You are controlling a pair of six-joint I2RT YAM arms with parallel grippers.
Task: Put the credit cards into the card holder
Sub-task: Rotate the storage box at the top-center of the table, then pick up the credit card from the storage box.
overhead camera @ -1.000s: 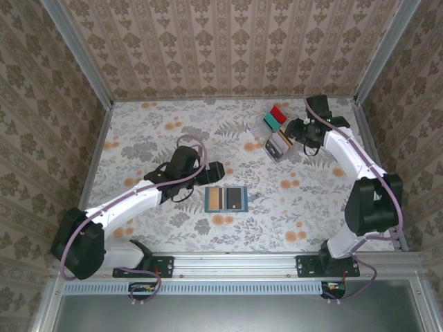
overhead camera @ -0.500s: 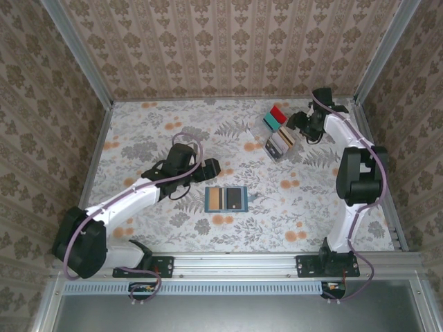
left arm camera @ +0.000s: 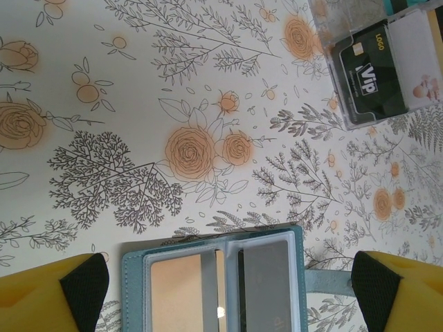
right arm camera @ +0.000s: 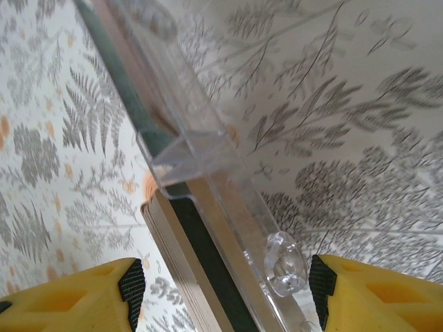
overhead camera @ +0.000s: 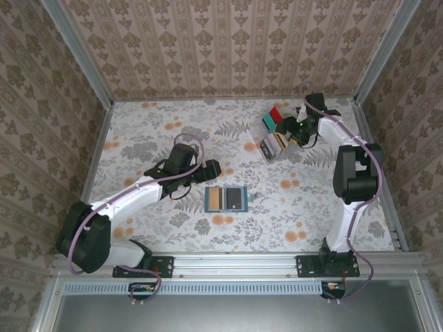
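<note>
Table (overhead camera: 138, 142): floral cloth.
Card holder (overhead camera: 226, 199): lies open mid-table, one tan and one dark card inside.
Credit cards (overhead camera: 277, 145): stacked in clear tray (right arm camera: 208, 166).
Left gripper (overhead camera: 213, 168): fingers apart, just beyond holder.
Right gripper (overhead camera: 291, 130): fingers apart, straddling tray wall.

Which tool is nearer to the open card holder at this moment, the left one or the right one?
Left. The left tool hangs just beyond the card holder's far edge; the right tool is far off to the right, at the clear tray.
</note>
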